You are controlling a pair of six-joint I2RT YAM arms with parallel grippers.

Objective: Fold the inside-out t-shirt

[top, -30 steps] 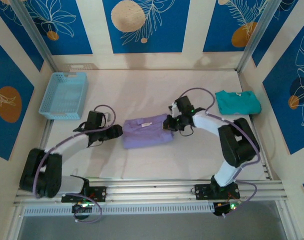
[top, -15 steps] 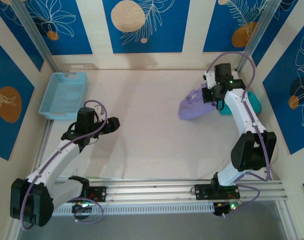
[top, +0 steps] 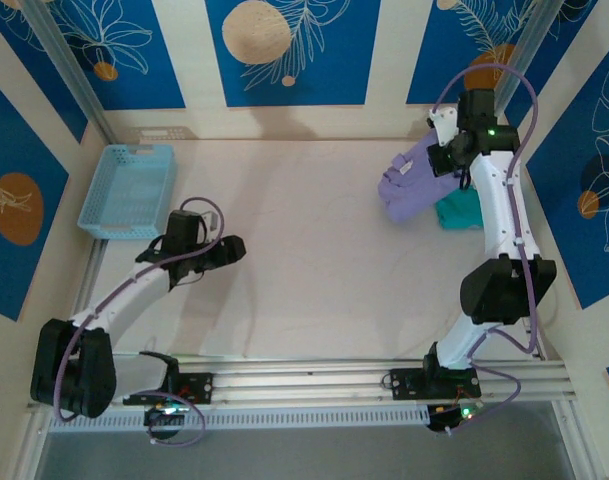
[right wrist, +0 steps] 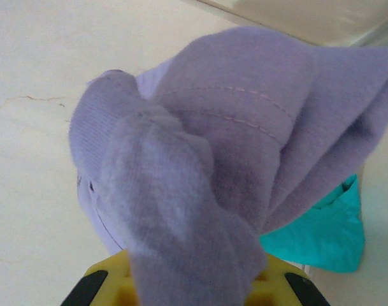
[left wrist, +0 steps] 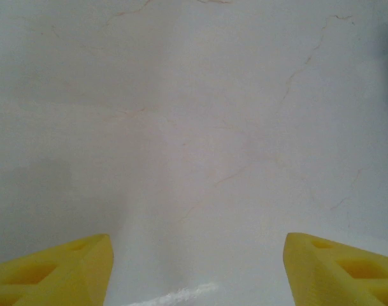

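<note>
Two grippers are above the pale table (top: pixel 314 290). The right gripper (top: pixel 442 162) is closed on the bunched lavender-purple fabric t-shirt (top: pixel 406 188), which hangs at the far right, partly over the folded teal-green shirt (top: pixel 464 212). The left gripper (left wrist: pixel 197 271) has its jaws wide and holds nothing, near the light blue plastic basket (top: pixel 127 190).

The place is a robotics lab test cell: a pale marble-patterned tabletop (top: pixel 314 300) walled by blue leaf-printed panels (top: pixel 329 60), with black-and-white robot arms (top: pixel 504 215) bolted to a silver aluminium extrusion rail (top: pixel 304 378).
</note>
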